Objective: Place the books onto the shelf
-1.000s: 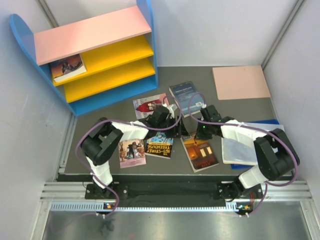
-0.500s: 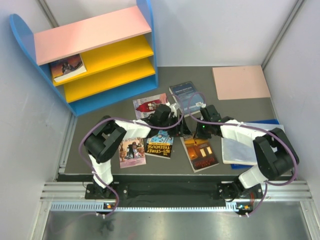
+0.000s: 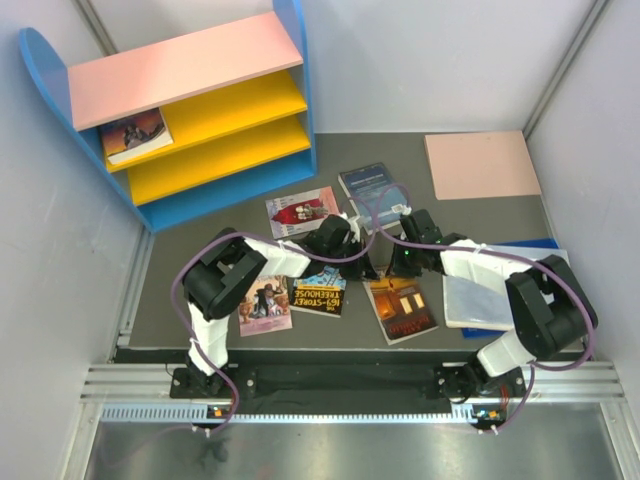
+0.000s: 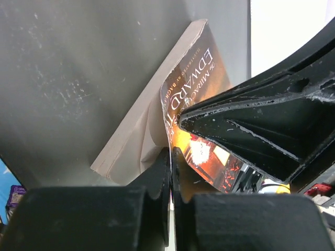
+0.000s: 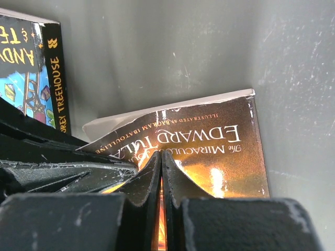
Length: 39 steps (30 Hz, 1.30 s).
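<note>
Down on the table [image 3: 480, 215], well apart from the shelf [image 3: 45, 70], pinching the raised cover of the dark orange-brown book [image 4: 204, 70] with the left gripper [image 4: 170, 152]. Touching that same cover with the right gripper [image 5: 160, 157], shut and empty.

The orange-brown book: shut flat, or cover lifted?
Partly open: the book has its cover edge lifted off the pages, pinched by the left gripper.

The left arm [image 3: 272, 258] and the right arm [image 3: 470, 262] reach low and meet at mid-surface. On the left gripper [image 4: 171, 152] the jaws pinch the cover of the orange-brown book [image 4: 201, 73]. On the right gripper [image 5: 161, 156] the jaws are closed.
</note>
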Tool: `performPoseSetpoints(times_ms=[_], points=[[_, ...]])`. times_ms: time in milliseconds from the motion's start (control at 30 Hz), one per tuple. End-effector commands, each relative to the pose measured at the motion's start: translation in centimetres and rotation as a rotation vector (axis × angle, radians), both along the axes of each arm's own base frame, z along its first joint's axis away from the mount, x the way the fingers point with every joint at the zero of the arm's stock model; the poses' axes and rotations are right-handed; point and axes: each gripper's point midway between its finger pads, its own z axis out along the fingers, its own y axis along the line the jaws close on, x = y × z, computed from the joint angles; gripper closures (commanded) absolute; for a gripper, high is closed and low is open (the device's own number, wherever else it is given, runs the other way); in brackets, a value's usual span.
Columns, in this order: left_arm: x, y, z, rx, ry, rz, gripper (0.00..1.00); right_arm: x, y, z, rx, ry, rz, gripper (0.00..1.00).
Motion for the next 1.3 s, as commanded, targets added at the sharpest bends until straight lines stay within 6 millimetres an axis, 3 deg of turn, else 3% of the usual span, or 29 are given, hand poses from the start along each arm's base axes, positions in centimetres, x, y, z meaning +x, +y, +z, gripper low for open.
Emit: performPoseSetpoints(times_ms=[0,67,133,167,300,367,600,867,1067,1267], points=[[-1.3,0.0,0.1,0.021,0.001,-0.042,1.0,-3.4,-3.9,-3.2,-0.178,0.099,-0.009,0.98],[-0.9,0.1,1.2,0.039,-0.054,-0.054,1.0,-2.3,-4.2,-1.0,-0.179,0.008,-0.02,0.84],[-0.3,0.5,2.1,0.08,-0.11,-0.083,1.0,-1.7,-4.1,0.7,-0.153,-0.058,0.0,0.59],[0.2,0.3,3.8,0.068,-0.157,-0.094,1.0,-1.3,-4.1,2.3,-0.122,-0.12,0.022,0.56],[0.3,1.3,6.1,0.088,-0.276,-0.171,1.0,-0.5,-2.3,6.4,0.015,-0.319,0.153,0.52],[0.1,1.6,7.6,0.062,-0.313,-0.196,1.0,-0.3,-2.6,8.2,0.034,-0.384,0.138,0.5],[-0.6,2.4,12.1,-0.045,-0.405,-0.243,1.0,-0.7,-3.6,9.4,0.132,-0.438,0.146,0.33],[-0.2,3.5,16.9,-0.12,-0.501,-0.22,1.0,-1.0,-2.6,11.6,0.344,-0.54,0.229,0.26],[0.1,3.7,17.8,-0.186,-0.489,-0.224,1.0,-2.1,-0.8,13.6,0.496,-0.64,0.342,0.26],[0.0,3.2,18.2,-0.228,-0.478,-0.236,1.0,-2.5,-0.1,12.3,0.534,-0.625,0.388,0.26]])
